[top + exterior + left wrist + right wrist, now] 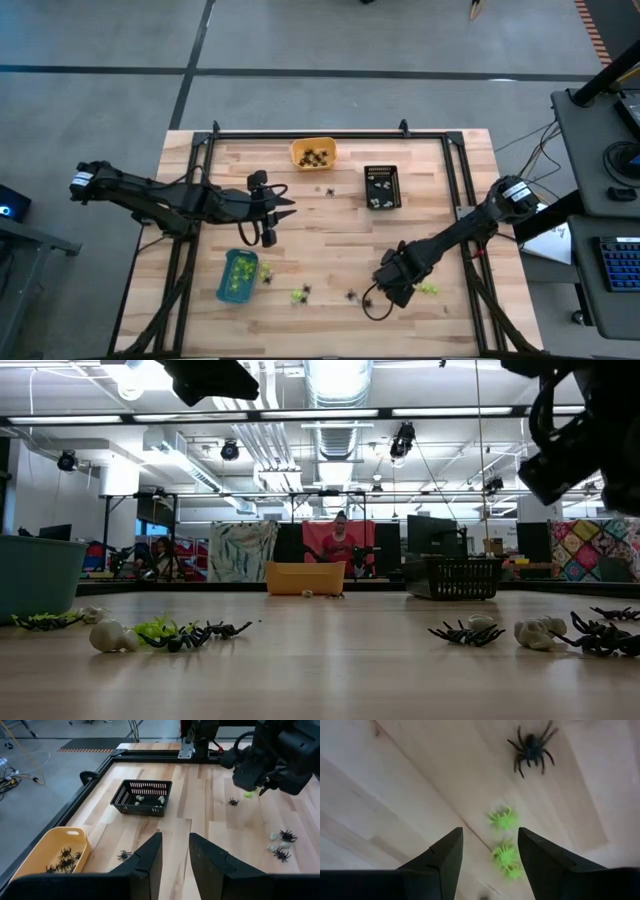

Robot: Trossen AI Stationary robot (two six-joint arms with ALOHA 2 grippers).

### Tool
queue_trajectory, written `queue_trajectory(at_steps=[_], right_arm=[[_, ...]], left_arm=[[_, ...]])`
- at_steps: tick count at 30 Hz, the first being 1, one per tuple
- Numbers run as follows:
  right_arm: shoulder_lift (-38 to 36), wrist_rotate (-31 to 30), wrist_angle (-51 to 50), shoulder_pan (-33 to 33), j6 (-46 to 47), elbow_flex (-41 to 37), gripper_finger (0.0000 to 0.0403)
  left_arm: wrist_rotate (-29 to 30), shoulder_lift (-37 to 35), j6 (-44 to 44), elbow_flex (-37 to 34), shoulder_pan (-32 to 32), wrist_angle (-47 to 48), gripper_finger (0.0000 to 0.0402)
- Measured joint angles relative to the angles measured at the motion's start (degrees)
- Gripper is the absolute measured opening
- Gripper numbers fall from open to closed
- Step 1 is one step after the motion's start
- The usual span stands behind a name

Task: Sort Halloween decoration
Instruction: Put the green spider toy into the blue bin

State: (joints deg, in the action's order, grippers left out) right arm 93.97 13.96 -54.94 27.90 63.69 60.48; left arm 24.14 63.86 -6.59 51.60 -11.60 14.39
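Observation:
The Halloween decoration lies loose on the wooden table: two lime-green spiders (503,820) (506,856) and a black spider (532,747) under my right gripper (490,834). That gripper points down, open, over the near right part (385,288), touching nothing. More black spiders (282,836) (330,191) and two green ones (300,294) lie about. My left gripper (175,851) hovers above the table's left middle (288,208), pointing toward the right edge. Its fingers stand slightly apart with nothing between them.
The blue tray (237,277) at the near left holds green pieces. An orange tray (313,153) with black spiders stands at the far middle, and a black tray (381,187) with whitish pieces sits to its right. A black frame (330,135) rims the table. A person is in the room behind (340,540).

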Motion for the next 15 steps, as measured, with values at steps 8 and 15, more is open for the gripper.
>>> queue_trajectory(at_steps=[8,15], right_arm=[[0.0,0.07,3.63,0.0,2.16,-3.24,0.018],[0.0,0.04,7.0,0.0,2.37,-4.86,0.0147]], left_arm=[[-0.02,0.09,-0.17,-0.01,0.0,-0.01,0.008],[-0.02,0.09,-0.17,-0.01,0.0,-0.02,0.008]])
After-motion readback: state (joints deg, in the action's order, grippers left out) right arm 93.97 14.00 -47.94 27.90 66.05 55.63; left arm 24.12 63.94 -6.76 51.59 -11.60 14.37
